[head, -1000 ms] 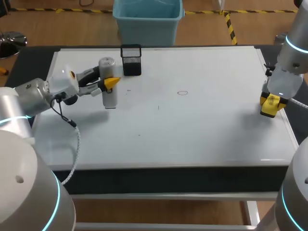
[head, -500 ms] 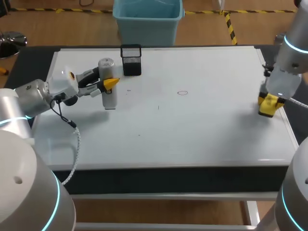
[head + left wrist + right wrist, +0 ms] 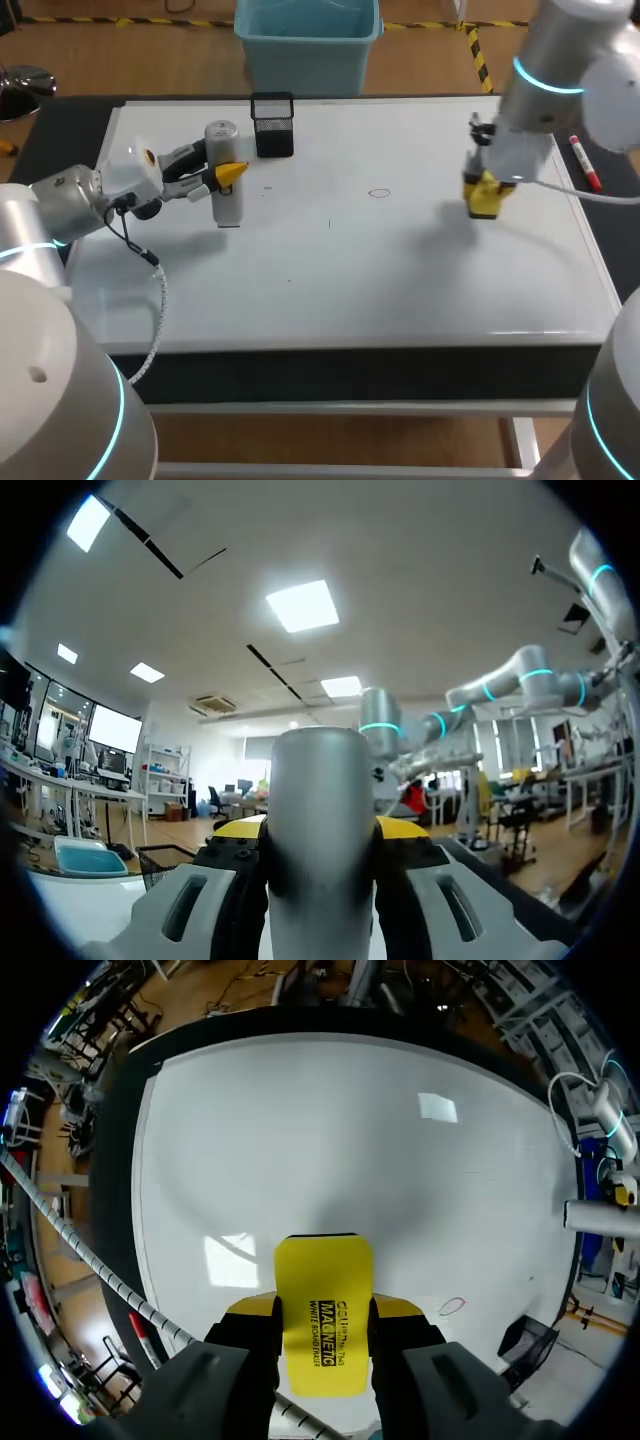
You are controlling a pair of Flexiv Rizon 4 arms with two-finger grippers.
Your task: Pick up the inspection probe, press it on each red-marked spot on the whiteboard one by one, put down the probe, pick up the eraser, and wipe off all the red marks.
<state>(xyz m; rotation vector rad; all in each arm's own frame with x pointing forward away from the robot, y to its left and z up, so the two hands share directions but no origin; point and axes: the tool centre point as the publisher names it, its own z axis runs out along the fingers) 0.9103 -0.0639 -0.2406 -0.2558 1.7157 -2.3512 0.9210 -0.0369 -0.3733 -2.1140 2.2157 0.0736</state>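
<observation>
Your whiteboard (image 3: 400,280) covers nearly the whole table. Above its far left part the probe (image 3: 222,140) is held upright, a smooth metal cylinder. The left gripper (image 3: 226,175) pinches it around the middle, 1 finger on each side. Just beside it, toward the far edge, sits a black mesh cup (image 3: 273,125).

The right gripper (image 3: 323,1325) is closed on the yellow eraser (image 3: 488,200), its 2 fingers clamping the long sides. It holds the eraser over the board's right half. From the offset shadow I judge it to be lifted clear of the surface. A red marker (image 3: 585,165) lies off the board's right edge.

I can make out only 1 red mark (image 3: 379,193), a small ring near the board's middle, between the 2 grippers and nearer the eraser.

The probe looks rigid, fairly heavy and slippery, so grip it mid-body and keep it vertical. The eraser looks light and stiff with a soft wiping face. Hold it by the sides as now, press it flat, and wipe right across the ring.
</observation>
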